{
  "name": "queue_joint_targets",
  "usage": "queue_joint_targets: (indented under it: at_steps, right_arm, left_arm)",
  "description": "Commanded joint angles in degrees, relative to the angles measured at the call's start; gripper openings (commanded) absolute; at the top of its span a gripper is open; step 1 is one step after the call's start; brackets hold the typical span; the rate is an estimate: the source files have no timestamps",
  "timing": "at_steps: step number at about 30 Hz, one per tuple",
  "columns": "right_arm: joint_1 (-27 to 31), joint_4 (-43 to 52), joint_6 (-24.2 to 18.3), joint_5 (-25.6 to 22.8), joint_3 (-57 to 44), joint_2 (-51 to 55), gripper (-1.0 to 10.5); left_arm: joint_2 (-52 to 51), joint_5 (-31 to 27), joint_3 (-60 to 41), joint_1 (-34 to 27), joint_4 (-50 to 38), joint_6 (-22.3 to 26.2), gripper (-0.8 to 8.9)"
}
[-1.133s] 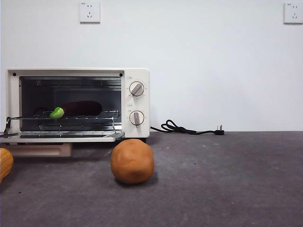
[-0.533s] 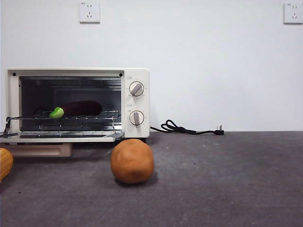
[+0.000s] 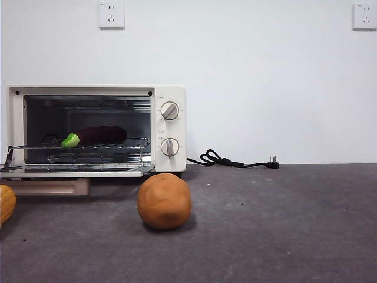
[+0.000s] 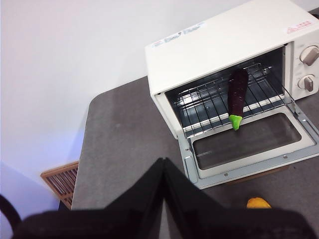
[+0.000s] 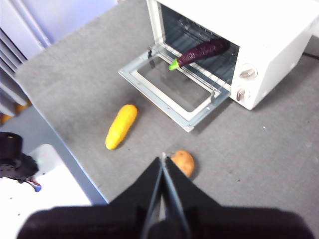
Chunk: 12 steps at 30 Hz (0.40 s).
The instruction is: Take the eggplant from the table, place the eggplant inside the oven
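Note:
The dark purple eggplant (image 3: 101,135) with its green cap lies on the wire rack inside the cream oven (image 3: 171,94), whose door (image 3: 70,171) hangs open and flat. The left wrist view shows the eggplant (image 4: 238,93) on the rack, green end toward the door, and the right wrist view shows the eggplant (image 5: 203,51) the same way. My left gripper (image 4: 163,167) is shut and empty, high above the table left of the oven. High over the table's front, my right gripper (image 5: 163,162) is also shut and empty. Neither arm appears in the front view.
A round orange-brown ball (image 3: 164,200) sits on the grey table (image 3: 283,224) in front of the oven. A yellow vegetable (image 5: 121,126) lies in front of the door. A black power cord (image 3: 232,161) trails along the wall to the oven's right.

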<state>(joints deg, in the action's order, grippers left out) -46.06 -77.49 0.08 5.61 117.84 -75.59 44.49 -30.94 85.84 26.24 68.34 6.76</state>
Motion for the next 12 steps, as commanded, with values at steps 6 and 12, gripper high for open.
queue_joint_targets:
  at_steps: [6, 12]
  right_arm:
    - [-0.2, -1.3, -0.3, 0.6, 0.0, 6.2, -0.1]
    - [-0.2, -1.3, -0.2, 0.6, -0.1, 11.6, -0.1]
  left_arm:
    - [-0.1, 5.7, -1.5, -2.6, -0.3, -2.8, -0.08]
    - [0.1, 9.0, -2.1, -5.7, -1.0, -2.6, -0.09]
